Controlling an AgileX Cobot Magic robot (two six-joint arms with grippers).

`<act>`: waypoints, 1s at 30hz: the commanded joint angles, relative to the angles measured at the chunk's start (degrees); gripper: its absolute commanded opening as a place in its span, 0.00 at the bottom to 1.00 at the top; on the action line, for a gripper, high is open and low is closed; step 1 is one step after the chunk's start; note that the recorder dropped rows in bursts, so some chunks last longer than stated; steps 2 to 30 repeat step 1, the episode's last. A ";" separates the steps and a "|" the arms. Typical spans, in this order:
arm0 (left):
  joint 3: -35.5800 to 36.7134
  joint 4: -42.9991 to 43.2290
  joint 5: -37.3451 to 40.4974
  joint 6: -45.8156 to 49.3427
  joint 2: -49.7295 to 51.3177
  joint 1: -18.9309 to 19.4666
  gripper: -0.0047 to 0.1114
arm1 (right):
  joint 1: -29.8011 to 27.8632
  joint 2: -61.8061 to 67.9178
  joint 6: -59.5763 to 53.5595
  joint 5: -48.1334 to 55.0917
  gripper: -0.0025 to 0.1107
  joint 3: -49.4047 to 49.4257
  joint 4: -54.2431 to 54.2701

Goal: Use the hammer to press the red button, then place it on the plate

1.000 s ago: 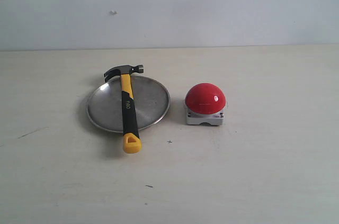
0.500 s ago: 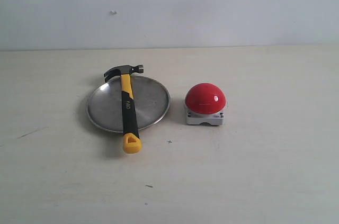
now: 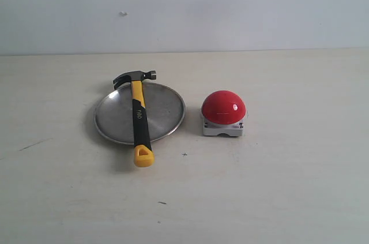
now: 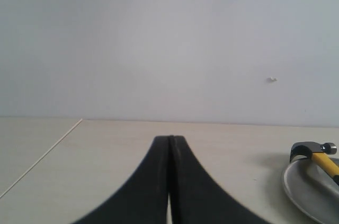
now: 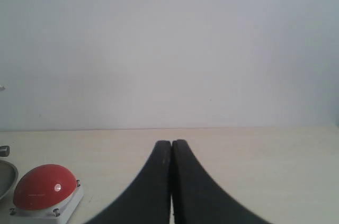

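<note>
The hammer (image 3: 139, 118) lies across the silver plate (image 3: 164, 111), its dark head past the far rim and its yellow looped end over the near rim. To the right of the plate stands the red button (image 3: 223, 107) on its grey-white base. Neither gripper shows in the exterior view. My left gripper (image 4: 170, 138) is shut and empty, well away from the hammer (image 4: 315, 155) and plate (image 4: 307, 189). Just as empty and shut, my right gripper (image 5: 171, 142) hangs off to the side of the red button (image 5: 38, 186).
The pale wooden table (image 3: 277, 186) runs back to a plain white wall (image 3: 230, 7). A few small dark specks mark the tabletop near the front. A seam or table edge (image 4: 42, 155) shows in the left wrist view.
</note>
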 commanded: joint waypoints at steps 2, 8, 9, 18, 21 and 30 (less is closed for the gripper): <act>0.17 0.06 0.11 0.15 -0.47 0.18 0.04 | -0.31 -0.17 -0.44 0.53 0.02 0.24 0.00; 0.17 0.06 0.11 0.15 -0.47 0.18 0.04 | -0.31 -0.17 -0.44 0.53 0.02 0.24 0.00; 0.17 0.06 0.11 0.15 -0.47 0.18 0.04 | -0.31 -0.17 -0.44 0.53 0.02 0.24 0.00; 0.17 0.06 0.11 0.15 -0.47 0.18 0.04 | -0.31 -0.17 -0.44 0.53 0.02 0.24 0.00; 0.17 0.06 0.11 0.15 -0.47 0.18 0.04 | -0.31 -0.17 -0.44 0.53 0.02 0.24 0.00; 0.17 0.06 0.11 0.15 -0.47 0.18 0.04 | -0.31 -0.17 -0.44 0.53 0.02 0.24 0.00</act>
